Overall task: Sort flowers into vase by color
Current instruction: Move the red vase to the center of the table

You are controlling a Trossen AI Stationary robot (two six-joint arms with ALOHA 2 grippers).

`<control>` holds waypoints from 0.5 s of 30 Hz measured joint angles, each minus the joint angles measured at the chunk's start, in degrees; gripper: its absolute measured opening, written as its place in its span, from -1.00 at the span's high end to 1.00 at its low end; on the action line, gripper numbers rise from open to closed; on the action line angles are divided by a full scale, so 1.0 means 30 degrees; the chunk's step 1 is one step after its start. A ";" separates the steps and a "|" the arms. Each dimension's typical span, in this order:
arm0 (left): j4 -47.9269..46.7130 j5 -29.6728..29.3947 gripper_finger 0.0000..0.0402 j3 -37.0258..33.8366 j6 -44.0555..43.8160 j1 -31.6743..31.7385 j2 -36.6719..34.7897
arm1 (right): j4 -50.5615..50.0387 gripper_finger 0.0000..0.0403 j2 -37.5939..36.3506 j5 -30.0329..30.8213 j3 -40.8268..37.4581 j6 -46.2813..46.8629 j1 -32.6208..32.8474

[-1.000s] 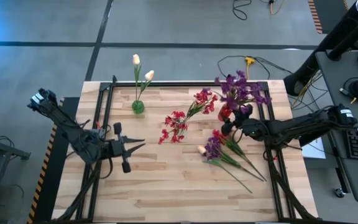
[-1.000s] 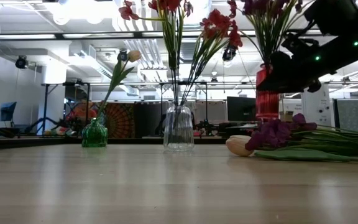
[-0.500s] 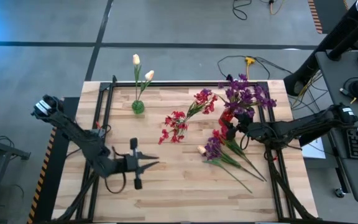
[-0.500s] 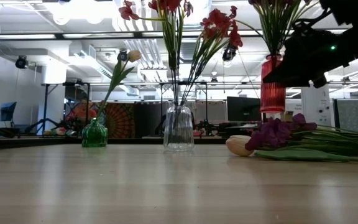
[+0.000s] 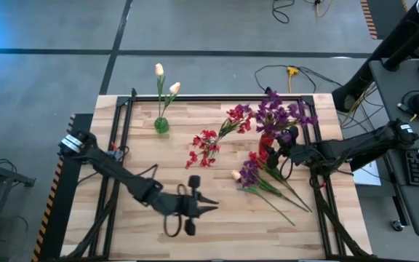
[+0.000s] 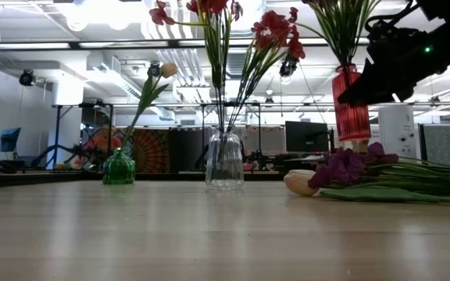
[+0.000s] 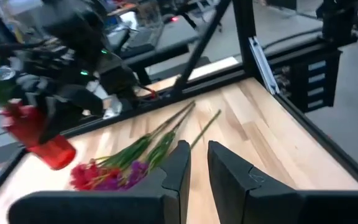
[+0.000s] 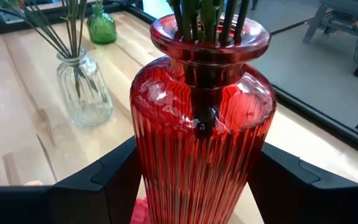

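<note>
My right gripper [image 8: 194, 186] is shut on a red ribbed vase [image 8: 201, 130] that holds purple flowers [image 5: 284, 113], at the table's right far part [image 5: 268, 140]. In the low view the red vase [image 6: 351, 105] is in the air. Loose purple flowers [image 5: 257, 177] and one cream tulip bud [image 5: 236, 175] lie flat on the table. A clear glass vase [image 6: 225, 160] holds red flowers [image 5: 217, 138]. A small green vase [image 5: 161, 124] holds cream tulips. My left gripper [image 5: 208, 207] is empty, its fingers a narrow gap apart, and hovers left of the loose flowers [image 7: 126, 171]. My right gripper pinches the red vase's ribbed body [image 8: 166, 180] below its widest part, one finger [image 8: 110, 180] on each side. The fingers come level from the table's right side. The vase is roughly upright and lifted clear of the table, its bottom [image 6: 355, 137] above the tabletop.
Black frame rails run along the table's left side [image 5: 122, 145] and right side [image 5: 313, 145]. Bare wood [image 5: 151, 225] lies along the near edge. Cables and a desk stand beyond the right edge.
My left arm has swept toward the table's right and near edge, closing on the loose flowers. My right gripper has kept its hold and carried the red vase up and a little toward the near edge.
</note>
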 joint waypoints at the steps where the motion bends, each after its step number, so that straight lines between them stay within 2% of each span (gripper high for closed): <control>1: 0.0009 0.0446 0.81 0.0197 0.0194 0.0230 0.0338 | -0.0016 -0.22 -0.0010 0.0025 0.0062 -0.0141 0.0000; 7: 0.0208 0.0882 0.82 0.1371 0.0942 0.1144 0.2457 | -0.0241 -0.19 -0.0036 -0.0233 0.0059 -0.0423 0.0007; 15: 0.1209 0.3627 0.82 0.2306 0.1144 0.2061 0.3948 | -0.0264 -0.22 -0.0043 -0.0492 0.0019 -0.0139 0.0909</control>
